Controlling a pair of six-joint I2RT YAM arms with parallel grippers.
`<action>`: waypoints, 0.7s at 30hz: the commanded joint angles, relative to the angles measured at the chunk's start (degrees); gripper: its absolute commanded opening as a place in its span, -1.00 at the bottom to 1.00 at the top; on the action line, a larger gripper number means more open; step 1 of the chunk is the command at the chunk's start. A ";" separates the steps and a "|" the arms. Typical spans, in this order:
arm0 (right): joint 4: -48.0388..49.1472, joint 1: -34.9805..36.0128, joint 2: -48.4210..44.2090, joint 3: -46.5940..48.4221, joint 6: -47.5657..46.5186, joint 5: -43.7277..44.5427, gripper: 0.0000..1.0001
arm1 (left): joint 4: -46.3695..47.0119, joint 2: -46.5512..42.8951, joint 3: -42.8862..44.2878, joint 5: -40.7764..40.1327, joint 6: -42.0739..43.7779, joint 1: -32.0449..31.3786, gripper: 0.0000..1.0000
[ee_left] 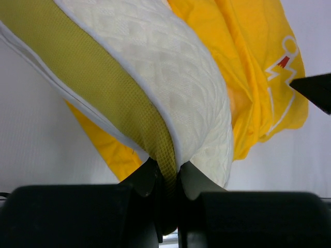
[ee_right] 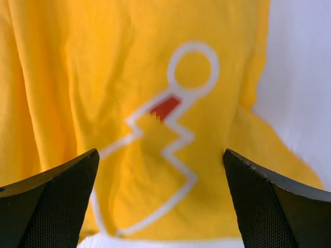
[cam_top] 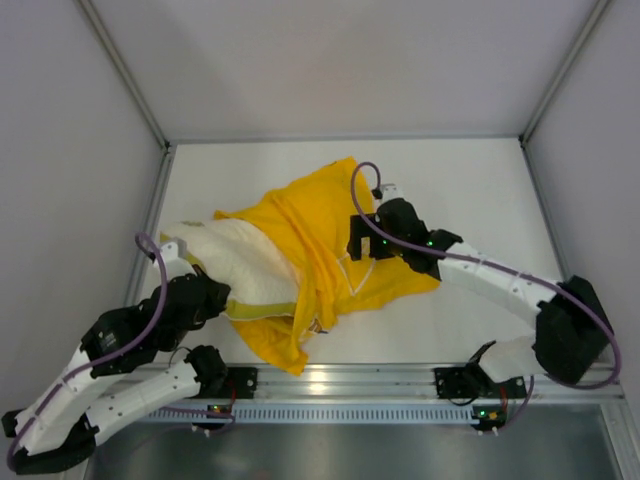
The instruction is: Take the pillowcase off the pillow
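Two pincers, two jobs. Your left pincer (ee_left: 166, 174) is clamped on the olive mesh side band (ee_left: 108, 88) of the plump cream quilted rectangular pillow (ee_left: 170, 77), at its left end. That's the anchor, so the pillow can't slide along when the cover gets tugged. The large bright yellow thin-fabric pillowcase (cam_top: 325, 235) sits bunched over the pillow's right half on the white counter (cam_top: 470, 190); the left half is bare. Your right pincer (ee_right: 160, 165) hangs over the case's printed side, jaws spread wide with nothing between them. The white outline print and its red patch (ee_right: 165, 107) lie right under it. Can't tell if it touches the cloth. My call: roughly half off. Next you likely drop the right pincer, pinch a fold and pull right, away from the anchor. Risk: the thin cloth slips, or you catch the pillow too.
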 commanded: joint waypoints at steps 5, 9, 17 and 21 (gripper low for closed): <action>-9.21 -2.38 -19.69 -17.08 7.67 9.26 0.99 | 7.38 -0.43 -0.86 1.23 0.74 -0.01 -1.00; -10.02 -3.78 -24.17 -24.28 9.35 11.55 0.99 | 7.03 -1.22 0.81 1.76 1.88 -0.01 -1.00; -8.01 -10.73 -29.19 -25.70 11.29 12.62 0.99 | 1.50 -3.59 5.03 -0.96 1.10 -0.01 -1.00; -7.82 -14.50 -20.52 -21.93 8.39 11.21 0.99 | 1.05 -3.95 5.47 -0.70 0.92 -0.01 -1.00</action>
